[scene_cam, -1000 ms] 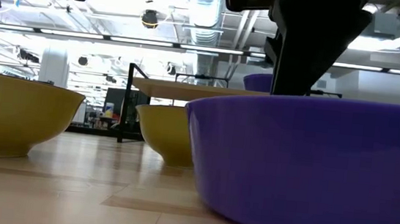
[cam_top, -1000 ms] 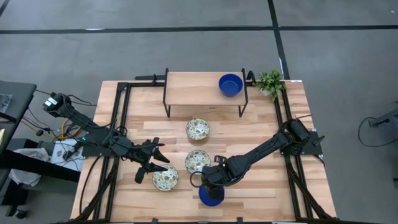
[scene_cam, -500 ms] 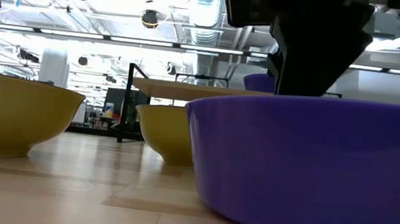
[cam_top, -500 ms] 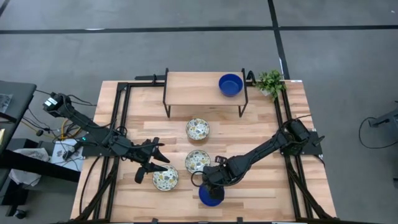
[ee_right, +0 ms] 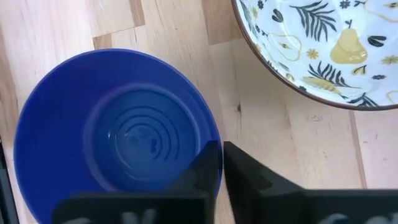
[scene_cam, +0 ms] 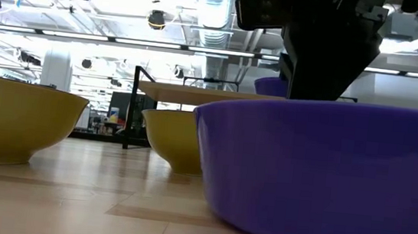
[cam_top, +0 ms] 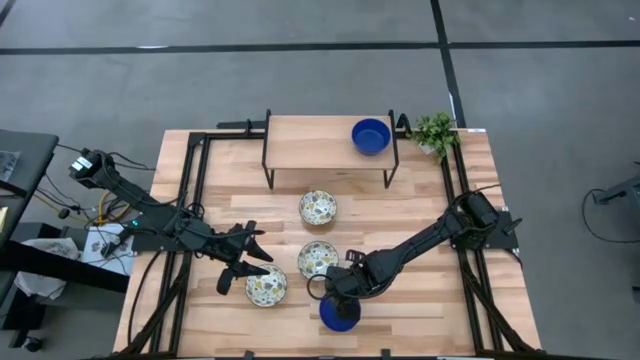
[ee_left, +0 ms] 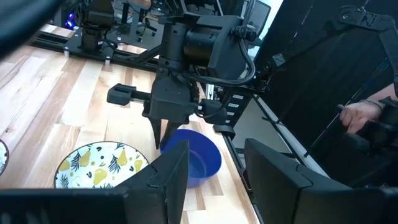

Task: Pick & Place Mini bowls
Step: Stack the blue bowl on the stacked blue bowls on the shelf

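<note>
no readable writing or brand marks anywhere. the right gripper is down at the front blue bowl, near the table's front edge, its fingers nearly closed on the bowl's rim, one inside, one outside. a patterned bowl sits just beside it, so it's tight there. the left gripper hovers with fingers part open and nothing in them, next to another patterned bowl. a third patterned bowl sits mid-table with bare wood around it. a second blue bowl sits on the raised shelf at its right end; the rest of the shelf is bare. a small plant stands at the back right corner.
</note>
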You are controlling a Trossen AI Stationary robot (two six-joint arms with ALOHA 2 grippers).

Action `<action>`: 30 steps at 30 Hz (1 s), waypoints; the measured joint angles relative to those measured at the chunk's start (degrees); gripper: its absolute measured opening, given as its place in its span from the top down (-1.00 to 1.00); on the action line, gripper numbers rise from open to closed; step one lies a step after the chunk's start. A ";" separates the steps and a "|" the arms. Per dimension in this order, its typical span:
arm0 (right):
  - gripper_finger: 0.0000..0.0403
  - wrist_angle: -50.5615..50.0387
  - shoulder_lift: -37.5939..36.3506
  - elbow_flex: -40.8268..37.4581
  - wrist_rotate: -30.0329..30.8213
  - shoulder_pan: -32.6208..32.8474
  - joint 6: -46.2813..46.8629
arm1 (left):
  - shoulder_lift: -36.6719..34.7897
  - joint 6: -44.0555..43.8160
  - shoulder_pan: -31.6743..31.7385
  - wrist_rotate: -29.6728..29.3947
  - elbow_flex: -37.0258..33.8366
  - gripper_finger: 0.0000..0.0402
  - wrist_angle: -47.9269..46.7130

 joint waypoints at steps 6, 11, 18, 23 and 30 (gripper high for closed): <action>0.99 -0.04 0.00 0.02 -0.13 0.00 1.07 | 0.00 0.00 0.00 -0.02 0.00 0.23 0.00; 0.99 -0.12 0.00 0.07 -1.42 -0.02 1.18 | 0.00 0.00 0.01 -0.02 0.00 0.23 0.00; 1.00 -1.79 -2.02 0.09 -3.21 0.01 1.78 | 0.00 0.00 0.02 -0.02 0.00 0.23 0.00; 1.00 -3.52 -5.30 0.09 -3.15 -0.27 1.99 | 0.00 0.00 0.02 -0.02 0.00 0.23 0.00; 1.00 -8.84 -11.93 0.11 -3.13 -1.50 2.12 | 0.00 -0.02 0.01 -0.02 0.00 0.23 0.00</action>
